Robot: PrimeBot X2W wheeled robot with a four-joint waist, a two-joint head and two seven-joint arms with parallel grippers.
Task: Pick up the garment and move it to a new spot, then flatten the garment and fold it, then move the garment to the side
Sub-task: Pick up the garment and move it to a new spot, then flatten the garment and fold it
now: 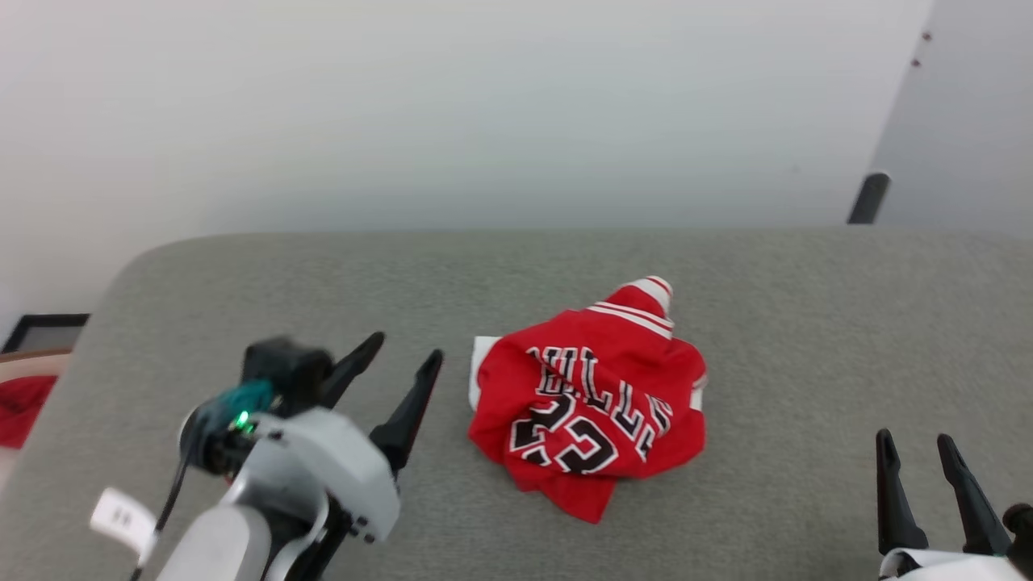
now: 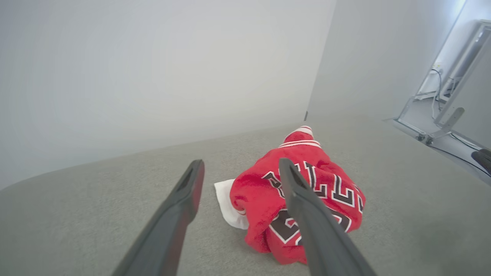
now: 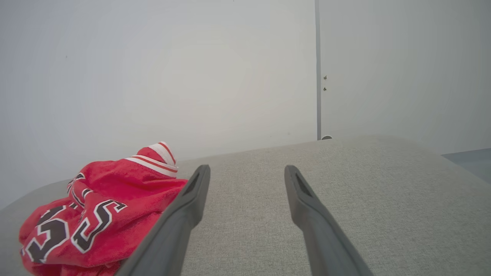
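Observation:
The garment (image 1: 593, 403) lies crumpled in a heap in the middle of the grey table (image 1: 516, 266), red with black lettering and the number 23 facing up and a white sleeve edge poking out at its left. My left gripper (image 1: 407, 351) hovers open just left of the heap, nothing between its fingers. In the left wrist view the garment (image 2: 318, 191) sits beyond the open left gripper (image 2: 241, 166), partly behind the right finger. My right gripper (image 1: 916, 442) stands open at the lower right, well clear of the cloth. In the right wrist view the garment (image 3: 99, 214) lies left of the open right gripper (image 3: 247, 170).
A smaller plain red cloth (image 1: 23, 407) lies off the table's left edge at the far left. A dark post (image 1: 869, 198) rises behind the table's far right edge. Bare grey tabletop (image 1: 847, 323) stretches right of the heap. A metal frame with cables (image 2: 441, 119) stands at the right of the left wrist view.

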